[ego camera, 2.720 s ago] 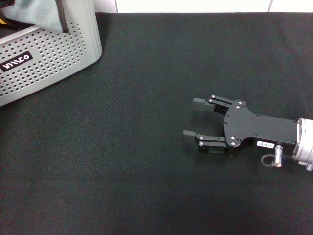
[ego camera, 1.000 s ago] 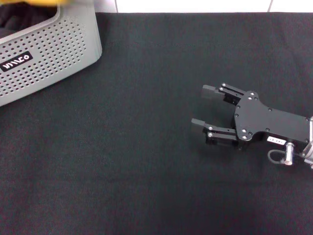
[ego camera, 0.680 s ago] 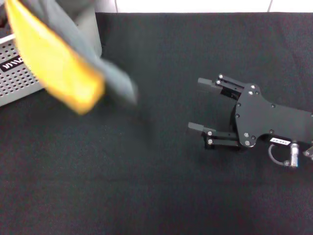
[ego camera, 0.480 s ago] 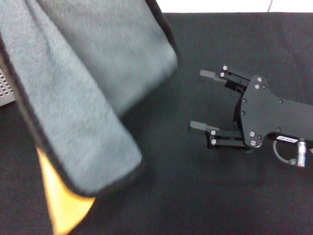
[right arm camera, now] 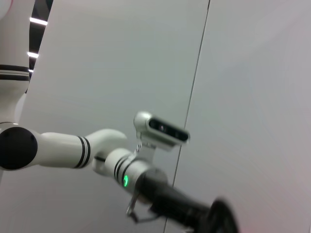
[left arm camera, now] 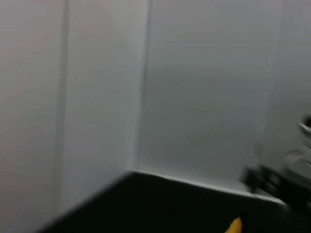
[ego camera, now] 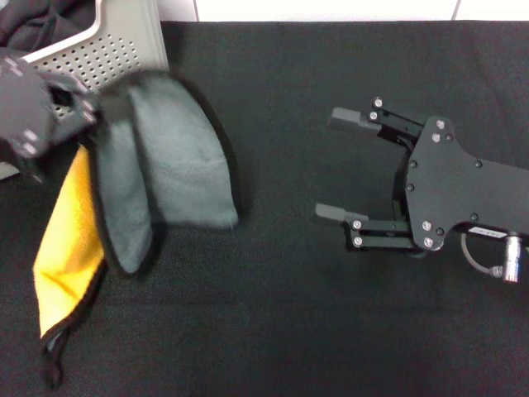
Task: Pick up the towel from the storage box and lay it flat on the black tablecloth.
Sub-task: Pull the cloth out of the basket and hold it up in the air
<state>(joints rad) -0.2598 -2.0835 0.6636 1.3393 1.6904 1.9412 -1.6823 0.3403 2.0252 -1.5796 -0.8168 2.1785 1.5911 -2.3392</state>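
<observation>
The worktop is covered by the black tablecloth (ego camera: 281, 314), a matte, finely textured sheet that fills nearly the whole head view up to a white strip along its far edge. The storage box (ego camera: 116, 45), light grey with small round holes in its wall, stands on the cloth at the far left corner. Dark bunched fabric (ego camera: 37, 21) lies inside it.

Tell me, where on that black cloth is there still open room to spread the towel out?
The black tablecloth is bare between the hanging towel and the open right tool, and along its near edge. It is crowded at the far left, where the left tool holds the towel beside the storage box.
</observation>
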